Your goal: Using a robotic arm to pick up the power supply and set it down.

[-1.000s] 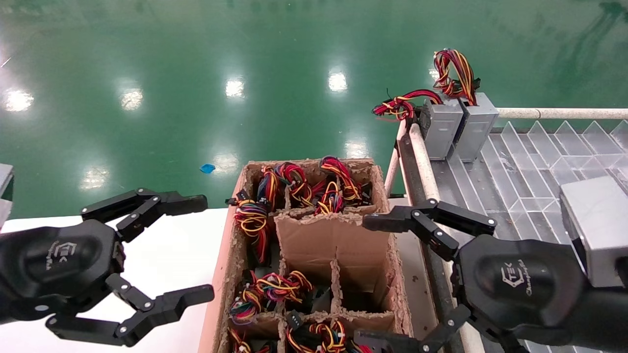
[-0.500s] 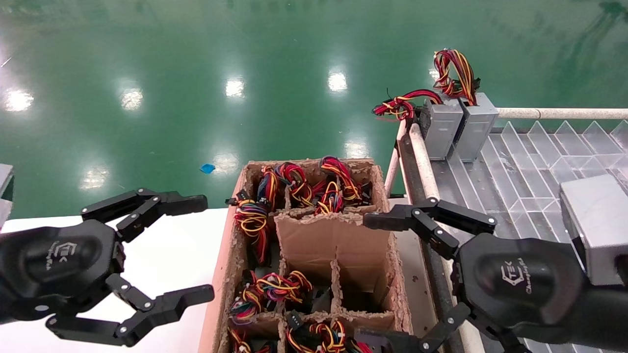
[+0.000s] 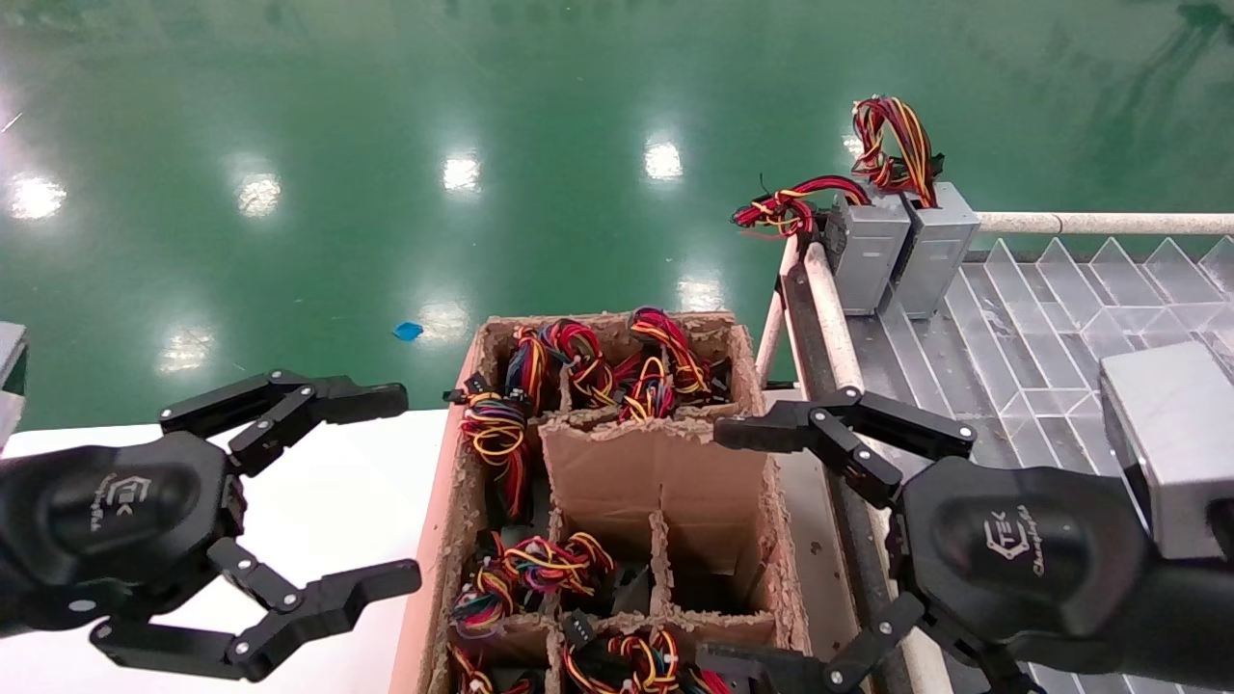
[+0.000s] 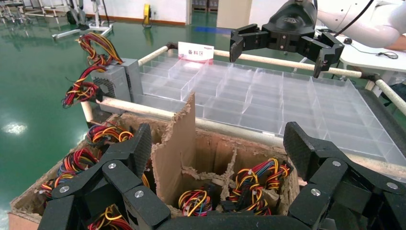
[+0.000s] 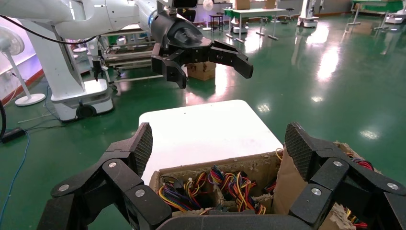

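Observation:
The power supply (image 3: 937, 247), a grey metal box with a tall loop of red, yellow and black wires (image 3: 893, 143), stands upright at the far left corner of the clear divided tray (image 3: 1041, 328). It also shows in the left wrist view (image 4: 133, 72). The robotic arm's right gripper (image 3: 723, 549) is open with nothing between its fingers. It hovers over the right edge of the cardboard box (image 3: 656, 472), well short of the power supply. My left gripper (image 3: 397, 487) is open and empty over the white table (image 3: 337, 501).
A second grey box (image 3: 865, 253) with a flatter red wire loop stands against the power supply's left side. The cardboard box has several compartments holding wire bundles (image 3: 496, 429). A pale pipe rail (image 3: 829, 318) runs between box and tray. Green floor lies beyond.

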{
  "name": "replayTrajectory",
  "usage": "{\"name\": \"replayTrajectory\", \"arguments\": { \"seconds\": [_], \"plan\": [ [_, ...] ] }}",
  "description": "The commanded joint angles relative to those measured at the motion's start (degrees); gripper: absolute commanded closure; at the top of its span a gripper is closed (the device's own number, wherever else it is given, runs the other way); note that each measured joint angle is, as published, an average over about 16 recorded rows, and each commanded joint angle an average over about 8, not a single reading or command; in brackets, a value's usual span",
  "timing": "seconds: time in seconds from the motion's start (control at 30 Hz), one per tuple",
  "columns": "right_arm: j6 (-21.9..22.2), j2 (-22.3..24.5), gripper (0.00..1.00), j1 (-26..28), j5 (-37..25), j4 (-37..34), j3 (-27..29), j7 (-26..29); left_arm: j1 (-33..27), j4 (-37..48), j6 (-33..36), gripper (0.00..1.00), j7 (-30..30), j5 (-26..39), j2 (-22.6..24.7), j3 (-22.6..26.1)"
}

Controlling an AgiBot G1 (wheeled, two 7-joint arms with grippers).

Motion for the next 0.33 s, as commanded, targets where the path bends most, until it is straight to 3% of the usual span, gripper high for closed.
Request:
{"name": "replayTrajectory", "arguments": {
  "seconds": [0.03,0.33],
  "plan": [
    [0.0,0.0,0.00,0.0,0.0,0.0,0.0,0.0,0.0,0.0,0.0,0.00,0.0,0.0,0.0,0.0],
    [0.0,0.0,0.00,0.0,0.0,0.0,0.0,0.0,0.0,0.0,0.0,0.00,0.0,0.0,0.0,0.0]
  ]
}}
